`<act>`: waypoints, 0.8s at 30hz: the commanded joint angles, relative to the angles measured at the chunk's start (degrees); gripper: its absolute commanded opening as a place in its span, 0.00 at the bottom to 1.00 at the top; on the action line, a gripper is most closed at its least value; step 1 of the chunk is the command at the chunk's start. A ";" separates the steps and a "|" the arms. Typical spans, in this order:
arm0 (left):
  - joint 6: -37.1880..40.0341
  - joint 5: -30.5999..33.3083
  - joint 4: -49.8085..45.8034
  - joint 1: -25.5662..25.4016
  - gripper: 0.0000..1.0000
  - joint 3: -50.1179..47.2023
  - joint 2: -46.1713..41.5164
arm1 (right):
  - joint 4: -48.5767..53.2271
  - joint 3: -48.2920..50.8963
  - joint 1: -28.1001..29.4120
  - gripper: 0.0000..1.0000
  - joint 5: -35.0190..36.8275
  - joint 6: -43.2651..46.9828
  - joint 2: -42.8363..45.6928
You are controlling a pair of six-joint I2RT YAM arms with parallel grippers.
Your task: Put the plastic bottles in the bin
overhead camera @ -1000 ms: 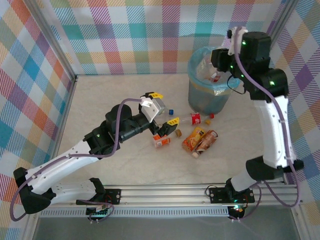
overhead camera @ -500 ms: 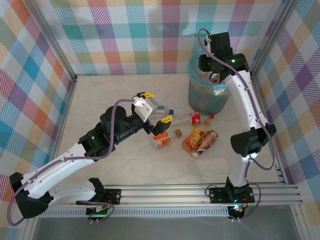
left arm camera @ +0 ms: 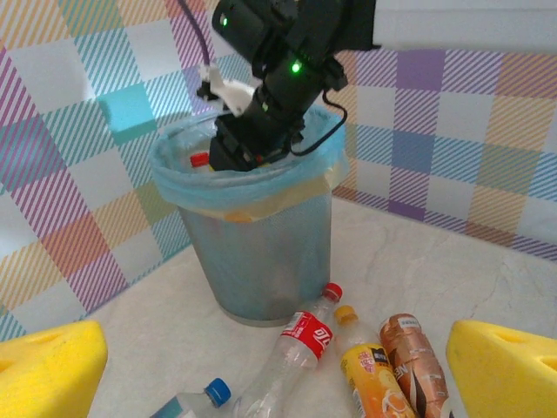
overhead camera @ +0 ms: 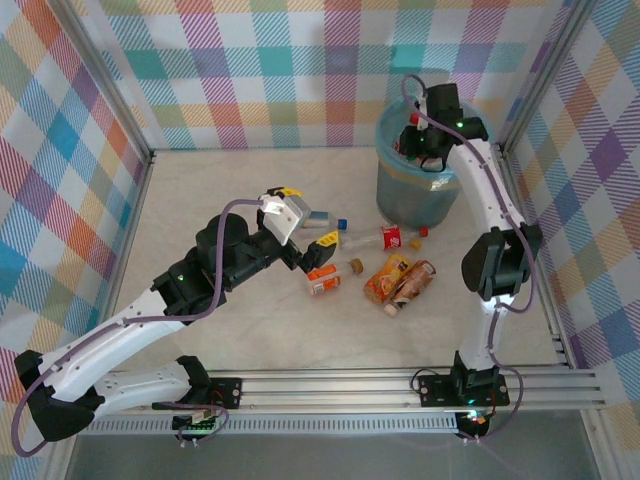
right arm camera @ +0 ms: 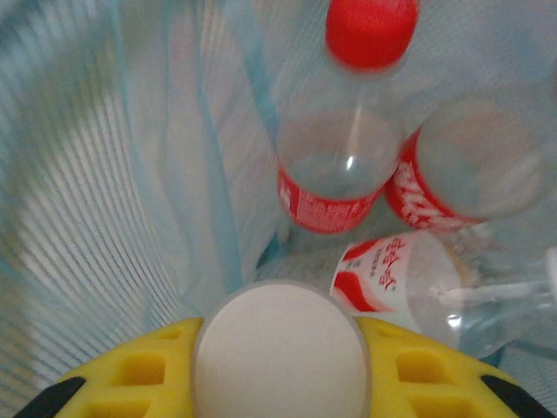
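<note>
— Right gripper (right arm camera: 278,370) clamped on a clear plastic bottle (right arm camera: 278,344), inside the round grey-blue lined bin (overhead camera: 412,195) at the far edge of the surface (overhead camera: 220,190), ready to drop.
— Left gripper (overhead camera: 304,215) gaping above loose labelled bottles (overhead camera: 397,278), probably lining up.

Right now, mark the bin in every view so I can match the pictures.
Top external: bin upper right, near the back wall.
Left wrist: bin left of centre, the right arm reaching in.
Right wrist: its inside wall at left, past the bottle in the right gripper.
Shared landmark: the light-blue bag lining it.
</note>
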State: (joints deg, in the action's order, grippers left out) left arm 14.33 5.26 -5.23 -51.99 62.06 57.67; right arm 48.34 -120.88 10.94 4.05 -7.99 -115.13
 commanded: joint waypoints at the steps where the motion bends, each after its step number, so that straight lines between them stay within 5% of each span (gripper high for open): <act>1: -1.05 0.62 0.03 0.79 1.00 -0.96 -0.63 | -4.97 1.48 -0.04 0.23 -2.16 1.25 -1.74; 10: -1.49 0.72 -0.02 1.66 1.00 -1.67 0.05 | -8.65 3.37 -0.92 0.35 -4.74 0.28 -5.47; 20: -0.76 1.07 -1.67 3.99 1.00 -2.64 0.56 | -5.80 1.34 -1.36 0.76 -5.32 -0.79 -0.60; 24: -0.20 -0.34 -3.15 6.28 1.00 -3.46 0.74 | -5.31 1.44 -1.36 0.83 -4.93 -1.85 4.28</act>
State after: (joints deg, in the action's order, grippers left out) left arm 13.52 5.52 -6.72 -47.29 59.57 58.17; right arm 42.61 -118.65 9.80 -0.30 -8.78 -117.56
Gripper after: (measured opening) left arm 0.997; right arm 0.824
